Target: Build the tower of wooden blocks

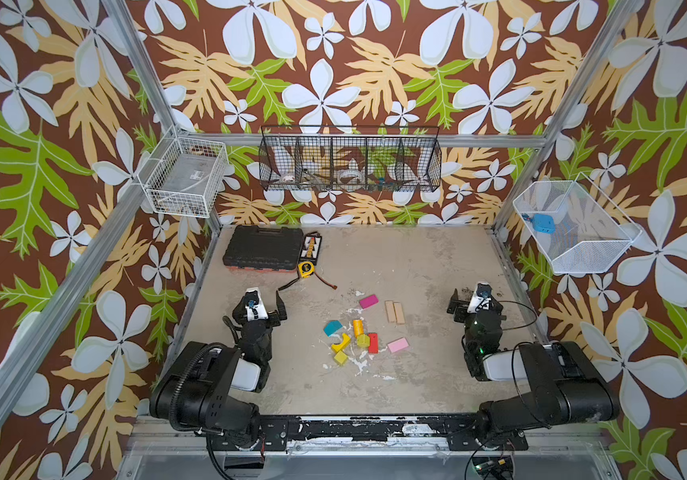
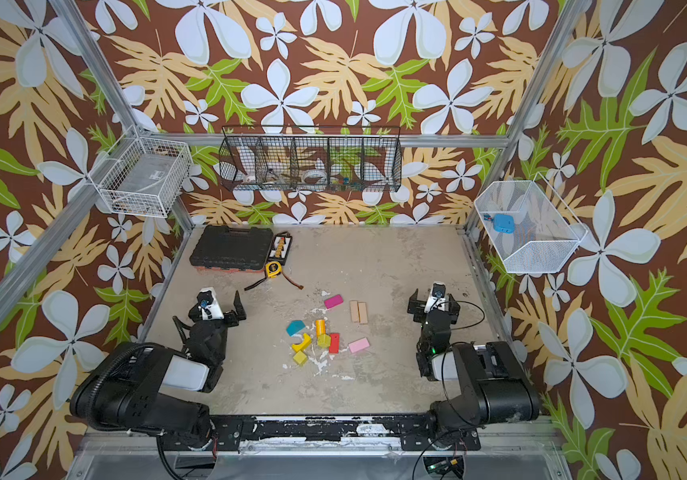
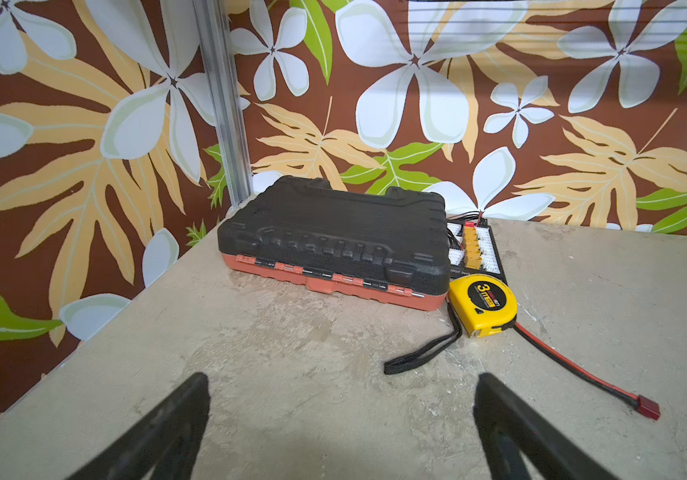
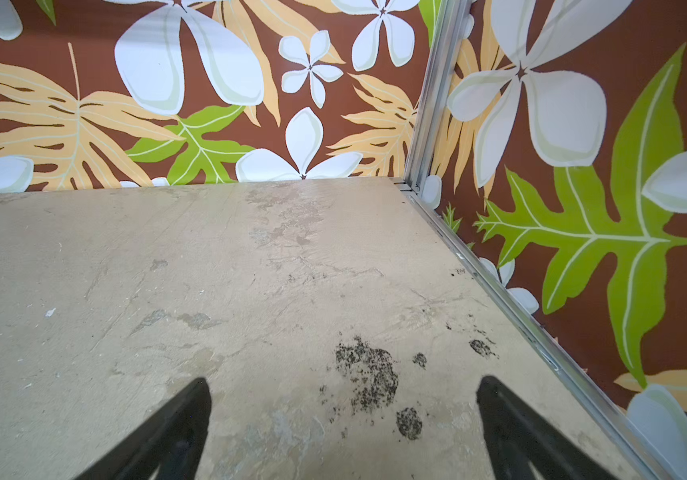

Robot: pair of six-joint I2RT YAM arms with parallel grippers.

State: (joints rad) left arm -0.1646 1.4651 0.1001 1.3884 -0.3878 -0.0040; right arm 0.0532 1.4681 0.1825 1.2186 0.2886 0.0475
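Right now both my grippers stand wide and empty. My left gripper (image 3: 342, 386) faces the black tool case (image 3: 333, 237) and the yellow tape measure (image 3: 483, 303); my right gripper (image 4: 344, 388) points at the table's (image 4: 209, 270) far right corner. Between my arms the wood blocks (image 1: 372, 343) lie scattered loose, with two tan planks (image 1: 394, 312) side by side beyond the pink block (image 1: 398, 345).
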